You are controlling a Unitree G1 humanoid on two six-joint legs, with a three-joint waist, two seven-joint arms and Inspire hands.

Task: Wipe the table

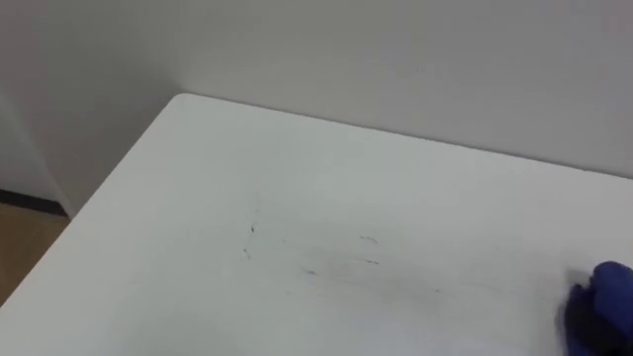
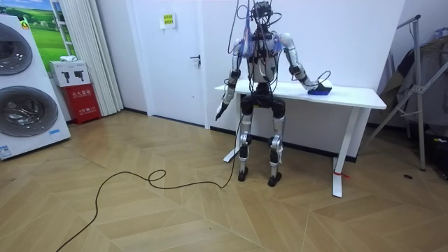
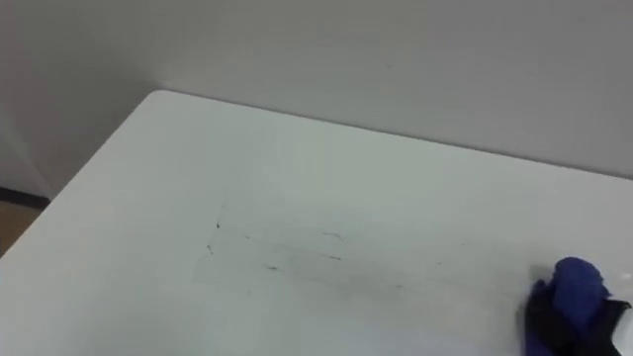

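A white table [image 1: 198, 178] lies before me, its far left corner against the wall. Faint dark smudges [image 1: 336, 265] mark its middle. At the lower right, a bunched blue cloth [image 3: 579, 282] rests on the tabletop with my dark right hand [image 3: 554, 321] curled round it, right of the smudges. In the room view I stand at the table's left end [image 2: 231, 88], right arm stretched out to the cloth [image 2: 320, 89]. My left hand [image 2: 220, 112] hangs at my side below the table edge, fingers relaxed.
A plain wall runs close behind the table's far edge. Wooden floor [image 1: 20, 237] shows past the table's left edge. In the room view a door [image 2: 175, 56], washing machines [image 2: 21, 91] and a metal stand [image 2: 420, 84] surround the table.
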